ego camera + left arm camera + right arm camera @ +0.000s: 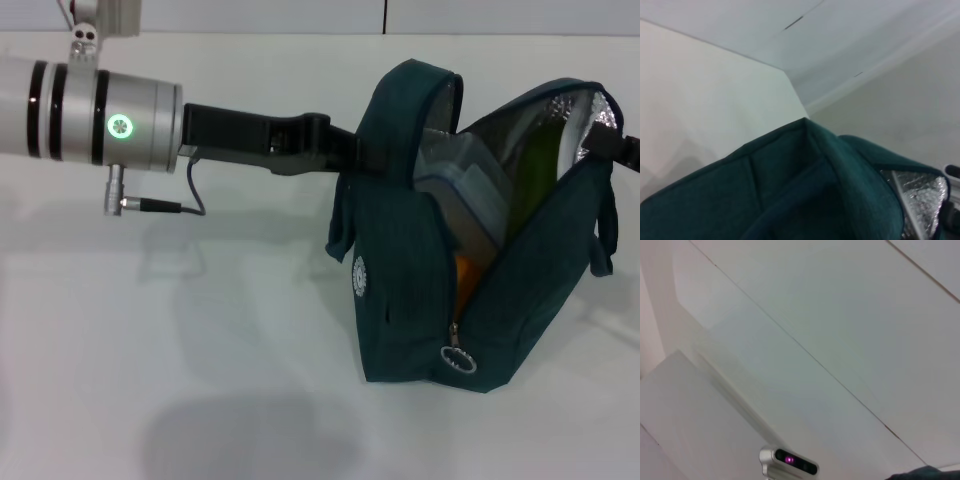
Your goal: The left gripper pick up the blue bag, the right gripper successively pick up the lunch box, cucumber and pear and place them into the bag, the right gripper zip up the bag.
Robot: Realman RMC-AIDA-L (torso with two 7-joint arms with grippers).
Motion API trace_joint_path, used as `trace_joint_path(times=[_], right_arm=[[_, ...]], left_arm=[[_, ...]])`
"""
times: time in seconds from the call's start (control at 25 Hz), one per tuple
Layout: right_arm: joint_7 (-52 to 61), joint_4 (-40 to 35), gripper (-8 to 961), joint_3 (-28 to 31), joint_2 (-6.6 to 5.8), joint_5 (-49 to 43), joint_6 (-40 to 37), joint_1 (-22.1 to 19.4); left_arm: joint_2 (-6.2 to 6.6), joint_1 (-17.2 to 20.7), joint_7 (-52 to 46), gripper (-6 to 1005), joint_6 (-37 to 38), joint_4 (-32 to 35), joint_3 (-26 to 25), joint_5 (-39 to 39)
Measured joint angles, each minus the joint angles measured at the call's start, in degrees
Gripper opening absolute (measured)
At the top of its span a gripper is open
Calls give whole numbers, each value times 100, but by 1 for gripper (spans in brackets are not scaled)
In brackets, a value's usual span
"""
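The blue bag (400,290) stands open on the white table, its silver lining showing. Inside it I see the clear lunch box (470,190), a green shape that looks like the cucumber (535,170), and an orange-yellow patch lower down that may be the pear (465,280). My left gripper (360,150) reaches in from the left and is shut on the bag's left top edge, its tips hidden by fabric. My right gripper (620,148) shows only as a black part at the bag's right rim. The bag's fabric fills the lower part of the left wrist view (790,190).
A ring-shaped zipper pull (457,358) hangs at the bag's near end. The white table (150,350) stretches to the left and front. The right wrist view shows pale wall panels and a small silver device with a purple light (790,462).
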Motion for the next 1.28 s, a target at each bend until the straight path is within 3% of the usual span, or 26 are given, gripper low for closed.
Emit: trace_joint_path(times=[0.32, 0.76, 1.0, 1.04, 1.08, 1.28], right_arm=[[-9, -6, 26, 65, 20, -1, 14, 31], [-77, -49, 191, 235, -24, 2, -90, -194], [-991, -81, 422, 235, -75, -274, -767, -394], [-1263, -91, 525, 234, -68, -418, -887, -458], [-1576, -100, 628, 235, -51, -540, -992, -519], [-3165, -115, 784, 230, 155, -958, -1243, -1023]], left_arm=[[10, 144, 31, 53, 160, -1, -9, -46], [11, 158, 108, 53, 340, 4, -27, -111], [57, 235, 119, 53, 306, 13, -44, -95], [62, 238, 119, 53, 299, 13, -49, -91], [64, 239, 119, 53, 297, 13, -51, -89], [81, 278, 121, 53, 292, 9, -54, -51]])
